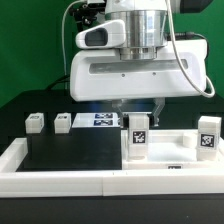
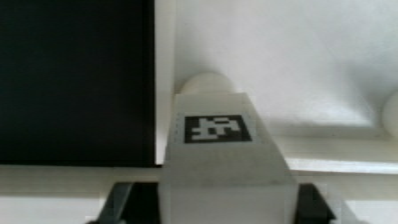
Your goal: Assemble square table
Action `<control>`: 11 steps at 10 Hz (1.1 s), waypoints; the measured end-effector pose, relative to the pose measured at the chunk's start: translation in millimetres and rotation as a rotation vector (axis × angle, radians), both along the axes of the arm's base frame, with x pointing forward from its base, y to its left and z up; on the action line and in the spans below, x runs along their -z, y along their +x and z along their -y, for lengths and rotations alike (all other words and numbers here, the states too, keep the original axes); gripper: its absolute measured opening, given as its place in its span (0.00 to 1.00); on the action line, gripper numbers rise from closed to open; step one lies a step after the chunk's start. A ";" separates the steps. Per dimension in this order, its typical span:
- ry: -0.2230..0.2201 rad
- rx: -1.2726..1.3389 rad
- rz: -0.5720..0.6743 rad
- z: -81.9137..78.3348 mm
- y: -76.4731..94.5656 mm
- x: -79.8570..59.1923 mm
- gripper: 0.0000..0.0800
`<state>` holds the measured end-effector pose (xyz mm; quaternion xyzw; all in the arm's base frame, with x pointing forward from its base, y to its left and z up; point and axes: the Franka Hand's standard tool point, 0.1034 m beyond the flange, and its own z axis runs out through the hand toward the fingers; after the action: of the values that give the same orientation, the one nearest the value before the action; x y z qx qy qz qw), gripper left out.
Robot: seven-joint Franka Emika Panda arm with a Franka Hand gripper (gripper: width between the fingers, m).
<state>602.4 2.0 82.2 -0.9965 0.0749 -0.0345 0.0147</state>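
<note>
My gripper (image 1: 137, 116) is shut on a white leg (image 1: 137, 137) with a black-and-white tag and holds it upright on or just above the near left corner of the white square table top (image 1: 172, 150). In the wrist view the leg (image 2: 221, 140) sits between the dark fingers (image 2: 132, 203), with the table top (image 2: 302, 70) below it. A second leg (image 1: 207, 136) stands at the top's right side and shows at the edge of the wrist view (image 2: 388, 108). Two more legs (image 1: 35, 122) (image 1: 63, 122) lie on the black surface at the exterior view's left.
The marker board (image 1: 103, 120) lies behind the held leg. White rim bars (image 1: 100, 183) edge the black surface (image 1: 70, 150) at the front and left. The arm's white body (image 1: 130, 70) hangs over the middle.
</note>
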 end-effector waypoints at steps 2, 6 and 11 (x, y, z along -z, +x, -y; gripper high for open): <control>0.013 0.187 0.004 -3.1 -1.8 1.0 0.37; 0.048 0.629 0.006 -2.8 -1.8 1.7 0.37; 0.073 0.882 -0.004 -2.6 -2.2 2.2 0.37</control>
<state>600.2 4.6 79.9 -0.8680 0.4943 -0.0331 0.0338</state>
